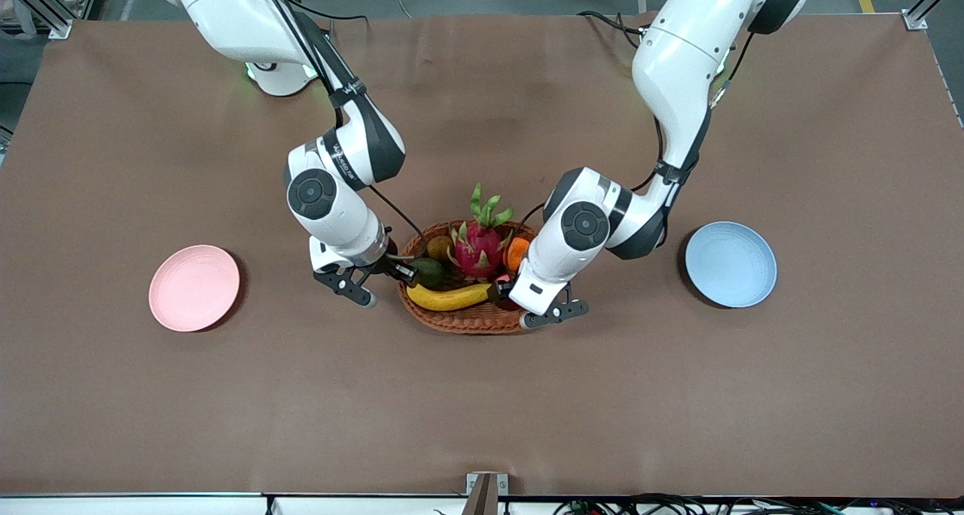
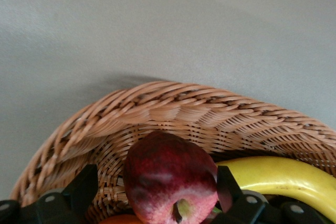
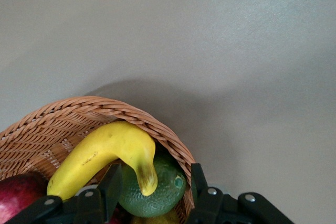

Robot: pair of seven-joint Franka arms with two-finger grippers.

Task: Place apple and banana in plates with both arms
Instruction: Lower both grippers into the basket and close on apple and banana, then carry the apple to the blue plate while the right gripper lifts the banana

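A wide brown cloth-covered table (image 1: 226,394) is seen from above; grey floor and metal frame posts are visible past its edge by the robots' bases; cables lie along the edge nearest the front camera. One oval wicker basket (image 1: 467,318) sits at the table's middle; two plates are counted, the pink plate (image 1: 194,287) toward the right arm's end and the blue plate (image 1: 730,263) toward the left arm's end, both bare and well apart from the basket. Inside the basket are held one banana (image 1: 449,297), one apple (image 2: 170,179), one dragon fruit (image 1: 479,245), one orange (image 1: 517,252) and one avocado (image 1: 429,272); the banana lies along the basket's side nearest the front camera, its tip resting over the avocado; the apple lies at the basket's end toward the left arm, beside the banana. Two arms are lowered to the basket; the left gripper (image 2: 157,190) is spread with one finger at each side of the apple, contact not being certain; the right gripper (image 3: 152,184) is spread around the banana's tip and the avocado, nothing being pinched.
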